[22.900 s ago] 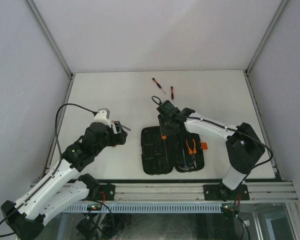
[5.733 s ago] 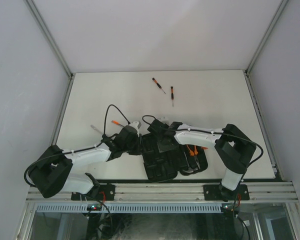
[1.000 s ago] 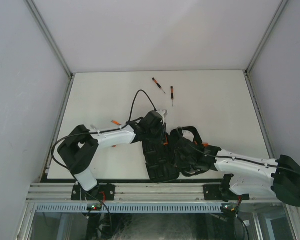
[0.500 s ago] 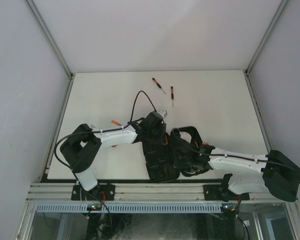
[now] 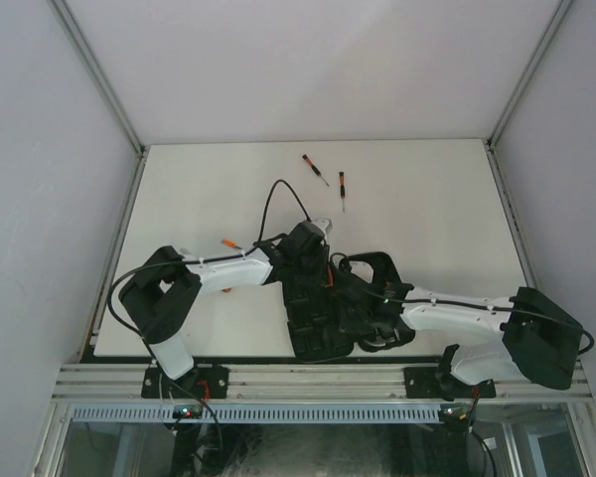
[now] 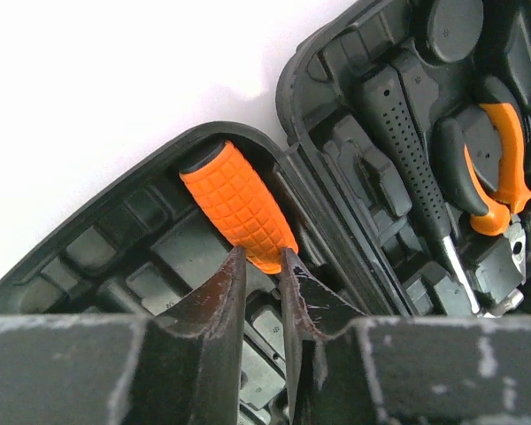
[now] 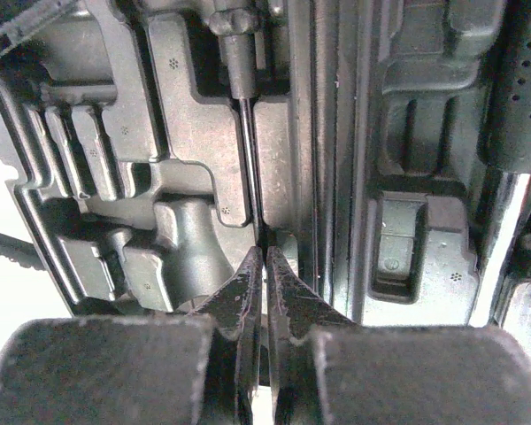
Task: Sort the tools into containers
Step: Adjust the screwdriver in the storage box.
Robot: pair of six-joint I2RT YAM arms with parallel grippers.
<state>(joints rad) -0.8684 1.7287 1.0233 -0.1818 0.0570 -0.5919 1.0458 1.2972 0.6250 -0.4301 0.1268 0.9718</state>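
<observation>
Left wrist, orange handle under tool jaws

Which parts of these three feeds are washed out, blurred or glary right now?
Left wrist: the table is blown out to flat white, the orange handle is crisp, the left fingers are soft. Right wrist: even light, glare on the steel shaft, right fingers blurred. Top external: sharp, but the black case shows only faint inner detail.

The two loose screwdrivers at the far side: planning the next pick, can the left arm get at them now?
Probably yes: nothing stands between it and the screwdrivers, and the left gripper only touches an orange handle in the case.
</observation>
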